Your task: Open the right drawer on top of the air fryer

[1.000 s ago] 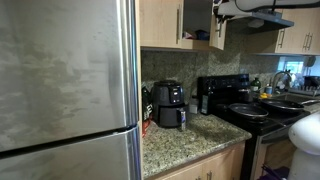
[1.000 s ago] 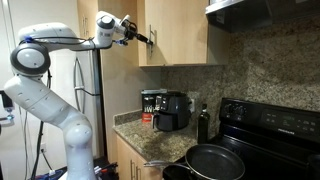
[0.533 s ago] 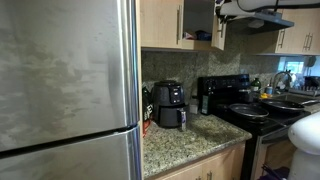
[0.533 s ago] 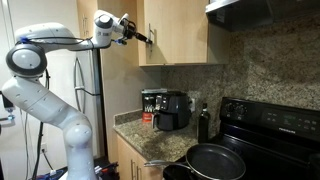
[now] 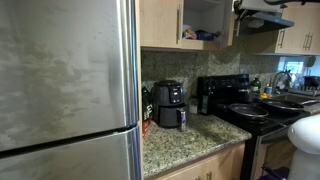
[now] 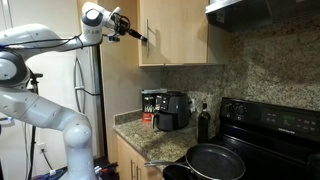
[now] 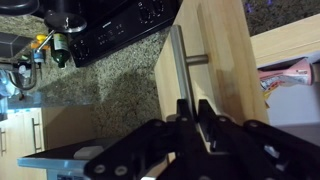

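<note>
The right door is a light tan wooden cabinet door [image 7: 222, 50] with a slim silver bar handle [image 7: 177, 65]. It hangs above the air fryer [image 5: 168, 103], a squat black appliance on the granite counter, which also shows in an exterior view [image 6: 172, 110]. The door stands swung open, edge-on in one exterior view [image 5: 236, 24] [image 6: 141, 30]. My gripper [image 7: 189, 108] is shut on the handle, one finger on each side of the bar. It also shows in both exterior views, up at the door [image 6: 128, 24] [image 5: 241, 6]. The cabinet's inside [image 5: 208, 18] shows, with packets on a shelf.
The twin door [image 5: 160, 22] at the left stays closed. A steel fridge [image 5: 65, 90] fills the left. A black stove [image 5: 245, 105] with pans, a dark bottle [image 6: 203, 123], a frying pan [image 6: 215, 160] and a range hood [image 6: 250, 10] are nearby.
My gripper has pulled the handle outward, and the door has swung further open. More of the cabinet's inside shows than a second ago.
</note>
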